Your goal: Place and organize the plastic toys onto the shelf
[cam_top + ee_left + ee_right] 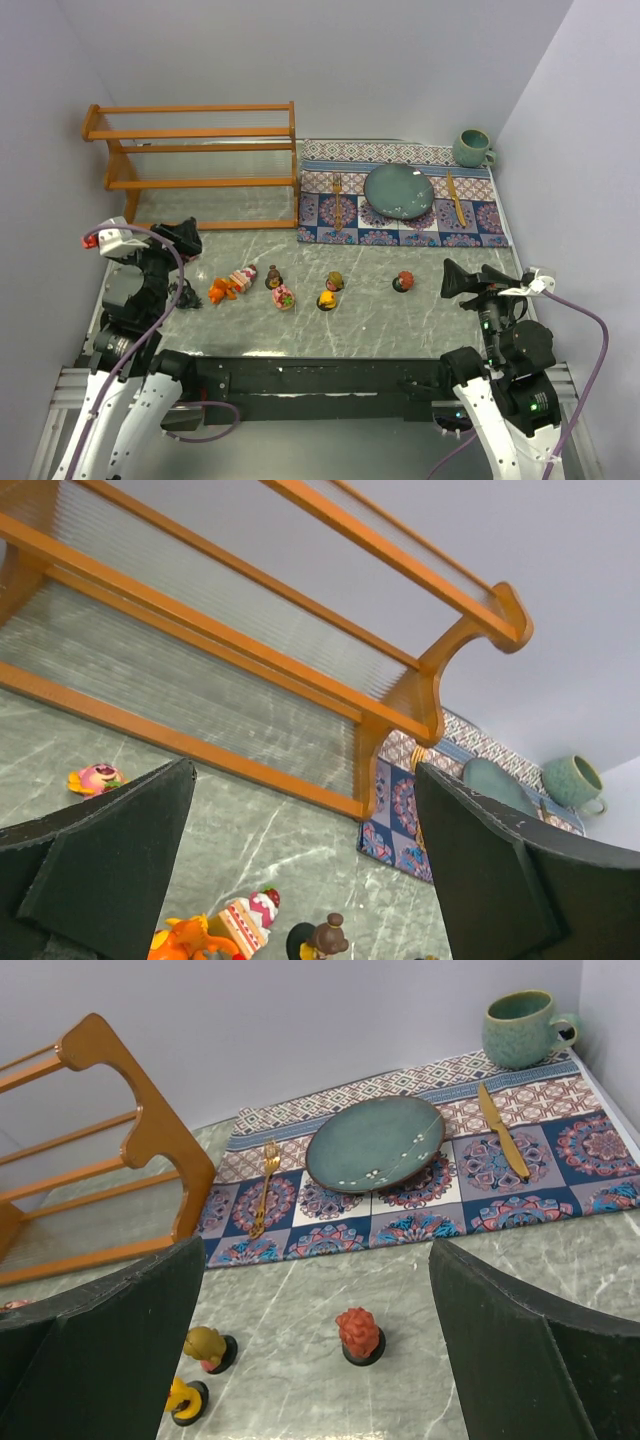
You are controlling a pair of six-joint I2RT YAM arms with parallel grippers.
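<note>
The shelf (200, 150) stands at the table's (380, 320) far left corner, close to the left wall, its right end just beside the mat (400, 232). The left end effector (182, 238) hovers before the shelf's lowest tier, near the left table edge, with its jaws spread wide and gripping nothing. The left wrist view shows a pink toy (95, 777) lying on the table in front of the shelf's bottom rail.

The other toys stand in a loose row across mid-table, well apart from the shelf. First is an orange creature (220, 290) right against a cake toy (243, 278), then a brown doll (273, 277) and a pink round toy (284, 297). A yellow toy (327, 299) sits just beside a gold doll (335, 281), and a red toy (404, 281) stands alone further right. Bare table runs between this row and the shelf, up to the mat's near edge, and down to the near edge.

The mat carries a fork (337, 200), a plate (398, 190) and a knife (455, 198). A mug (472, 148) sits at its far right corner, near the right wall.

The right end effector (455, 278) hangs right of the red toy, near the right table edge, with its jaws fully apart and nothing in them.
</note>
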